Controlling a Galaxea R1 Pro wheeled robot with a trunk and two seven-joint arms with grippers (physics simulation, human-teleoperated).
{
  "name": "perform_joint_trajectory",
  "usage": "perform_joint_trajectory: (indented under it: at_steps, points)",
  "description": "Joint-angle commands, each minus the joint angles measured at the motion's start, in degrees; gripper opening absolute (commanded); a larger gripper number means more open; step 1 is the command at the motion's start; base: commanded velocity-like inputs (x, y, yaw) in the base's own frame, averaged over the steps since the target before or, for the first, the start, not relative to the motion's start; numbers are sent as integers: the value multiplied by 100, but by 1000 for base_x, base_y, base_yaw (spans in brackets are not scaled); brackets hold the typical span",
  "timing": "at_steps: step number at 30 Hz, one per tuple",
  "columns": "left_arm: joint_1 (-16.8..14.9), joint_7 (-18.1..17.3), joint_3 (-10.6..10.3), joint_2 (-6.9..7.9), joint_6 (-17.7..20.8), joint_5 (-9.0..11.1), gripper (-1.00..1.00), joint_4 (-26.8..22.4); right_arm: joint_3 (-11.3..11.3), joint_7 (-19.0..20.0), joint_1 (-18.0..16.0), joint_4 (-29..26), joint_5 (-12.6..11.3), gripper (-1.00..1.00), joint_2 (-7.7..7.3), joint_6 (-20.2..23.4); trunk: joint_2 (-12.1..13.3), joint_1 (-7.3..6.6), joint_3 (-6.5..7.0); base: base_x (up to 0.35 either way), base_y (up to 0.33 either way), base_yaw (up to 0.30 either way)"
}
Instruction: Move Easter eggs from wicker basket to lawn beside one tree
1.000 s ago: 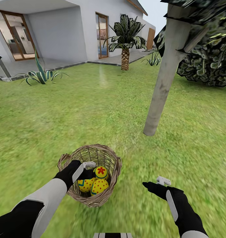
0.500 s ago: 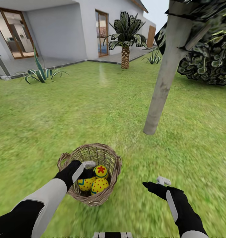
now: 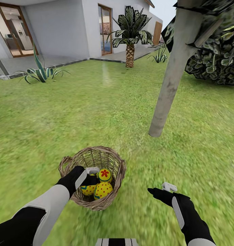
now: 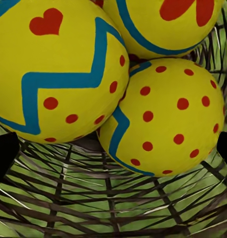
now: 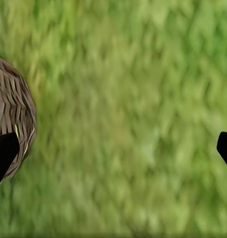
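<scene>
Left claw (image 3: 90,175) spread apart inside wicker basket (image 3: 114,160) above three Easter eggs (image 4: 163,114) — packed touching, so closing may squeeze one sideways. Right claw (image 3: 161,189) apart, idle.

Three yellow Easter eggs (image 3: 98,184) are sitting clustered, touching, in the brown wicker basket (image 3: 111,160), which is standing upright on the lawn (image 3: 96,109). The pale grey tree (image 3: 171,78) is rising farther off, to the right, apparently leaning.
</scene>
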Motion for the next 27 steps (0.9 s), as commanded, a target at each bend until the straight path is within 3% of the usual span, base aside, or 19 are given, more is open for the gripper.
perform_joint_trajectory:
  at_steps: [1, 7, 18, 23, 27]
  points:
    - [-2, -7, -48, 4, 23, 49, 100, -12, -22, 9, -5, -7, -35, 100, 6, 34, -2, -1, -5, 0, 0, 0]
    - [-2, -346, -64, 1, 5, 34, 100, -40, -22, 9, -3, -7, -35, 100, 6, 34, -2, -1, -5, 0, 0, 0]
    - [-2, -397, -60, -8, -65, 33, 100, -57, -22, 9, -3, -7, -35, 100, 6, 34, -2, -1, -5, 0, 0, 0]
    - [4, -478, -68, -2, -167, 33, 100, -151, -22, 9, -3, -7, -44, 100, 6, 28, -9, 12, -115, 0, 0, 0]
    - [6, -574, -75, 6, -196, 33, 100, -195, -22, 20, -3, -7, -54, 100, 6, 24, -9, 12, -115, 0, 0, 0]
